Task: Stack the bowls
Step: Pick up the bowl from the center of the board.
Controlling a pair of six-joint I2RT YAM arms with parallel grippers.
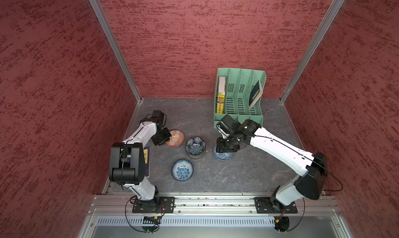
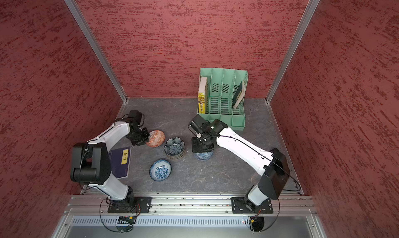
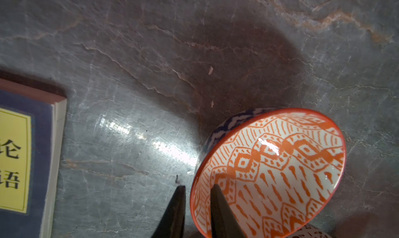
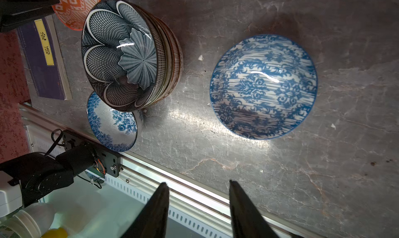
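My left gripper [image 3: 198,185] has one finger inside and one outside the near rim of the orange geometric bowl [image 3: 269,167], closing on it; the bowl [image 1: 175,138] sits tilted at the left of the group. Beside it stands a stack of several bowls topped by the dark flower-shaped bowl [image 1: 195,147] [image 4: 121,53]. A blue-white floral bowl [image 1: 182,170] [image 4: 112,122] lies alone in front of the stack. My right gripper [image 4: 197,183] is open and empty, hovering over a second blue-white bowl [image 4: 263,85] [image 2: 203,156] to the right of the stack.
A mint-green file rack [image 1: 239,96] holding books stands at the back right, just behind my right arm. A dark blue book [image 2: 121,162] lies flat on the table by my left arm. The aluminium rail [image 1: 216,201] runs along the front edge, and red walls enclose the table.
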